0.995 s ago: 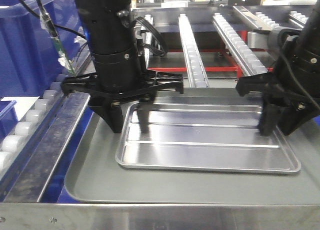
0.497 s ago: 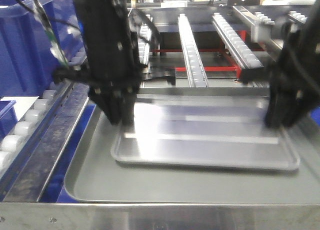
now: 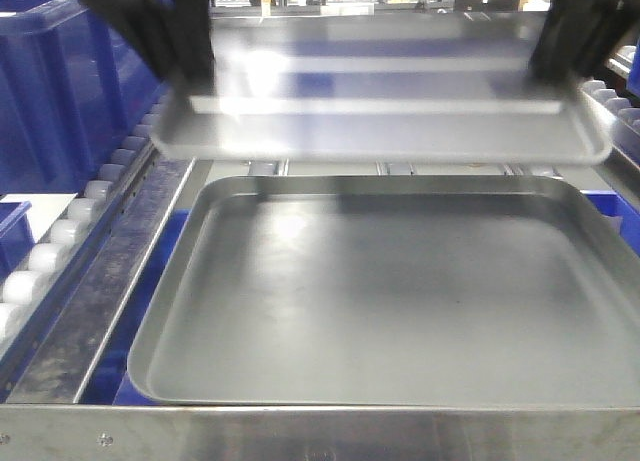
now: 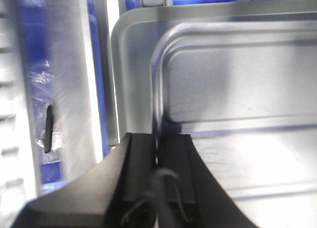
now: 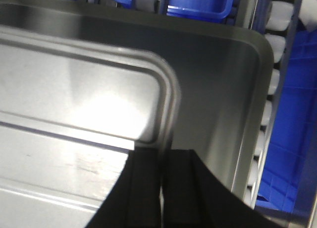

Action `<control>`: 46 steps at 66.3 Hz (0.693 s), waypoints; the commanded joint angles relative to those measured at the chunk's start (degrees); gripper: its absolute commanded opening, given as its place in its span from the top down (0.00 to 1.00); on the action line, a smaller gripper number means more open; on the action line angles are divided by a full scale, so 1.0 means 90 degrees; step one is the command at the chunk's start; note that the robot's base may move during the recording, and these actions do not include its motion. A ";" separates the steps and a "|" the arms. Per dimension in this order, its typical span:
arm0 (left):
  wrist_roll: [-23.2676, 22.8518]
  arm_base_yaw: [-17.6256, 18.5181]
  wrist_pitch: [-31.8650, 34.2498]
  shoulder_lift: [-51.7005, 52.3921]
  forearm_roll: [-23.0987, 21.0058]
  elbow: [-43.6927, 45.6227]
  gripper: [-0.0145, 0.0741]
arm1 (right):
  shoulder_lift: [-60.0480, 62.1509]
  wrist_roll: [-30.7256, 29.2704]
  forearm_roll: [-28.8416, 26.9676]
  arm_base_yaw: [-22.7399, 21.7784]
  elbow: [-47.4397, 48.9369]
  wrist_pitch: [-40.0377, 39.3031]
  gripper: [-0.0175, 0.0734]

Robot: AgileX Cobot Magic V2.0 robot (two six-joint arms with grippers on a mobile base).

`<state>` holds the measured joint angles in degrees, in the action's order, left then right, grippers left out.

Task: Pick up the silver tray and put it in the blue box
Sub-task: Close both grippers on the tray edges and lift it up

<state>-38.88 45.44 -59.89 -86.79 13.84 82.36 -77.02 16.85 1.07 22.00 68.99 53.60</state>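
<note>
Two tools share the load on my screens. The left tool (image 4: pixel 157 144) is clamped on the rim of the silver tray (image 3: pixel 385 111) at its left short edge, both black fingers pressed together with the metal between them. The right tool (image 5: pixel 162 156) grips the opposite short edge the same way, pinching the rim just beside a rounded corner.

In the front view I see the silver tray hanging in the air between the two arms, roughly level. Its near long edge faces the camera and one of its ribs shows as a bright line. The picture is smeared there, so I cannot make out finer detail.

Directly under it, and apart from it, lies the larger grey tray (image 3: pixel 380 301), dull and flat-bottomed, with a darker band of shadow along its far edge. The blue box (image 3: pixel 60 101) stands to the left, beyond a roller rail (image 3: pixel 60 246) of white rollers. The silver tray is up beside that box, outside it. In the right wrist view I see more blue plastic past the grey tray's right rim.
</note>
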 commanded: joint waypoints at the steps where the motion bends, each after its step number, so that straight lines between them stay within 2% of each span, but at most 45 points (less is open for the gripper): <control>1: 0.0126 0.0183 -0.0305 0.0626 0.0394 0.0175 0.95 | 0.0471 0.0090 0.0396 0.0225 0.0238 0.0070 0.74; 15: 0.0081 0.0442 -0.0430 0.1190 0.0369 -0.0526 0.95 | 0.0758 0.0149 0.0473 0.0706 0.0238 0.0325 0.74; 25: 0.0067 0.0455 -0.0430 0.1251 0.0321 -0.0926 0.95 | 0.0763 0.0158 0.0473 0.0722 0.0238 0.0361 0.74; 46: 0.0057 0.0455 -0.0254 0.1212 0.0312 -0.0938 0.95 | 0.0763 0.0158 0.0473 0.0722 0.0238 0.0426 0.74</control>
<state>-40.55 49.14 -61.34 -77.46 14.25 72.73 -72.01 19.43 1.90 28.80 68.99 59.87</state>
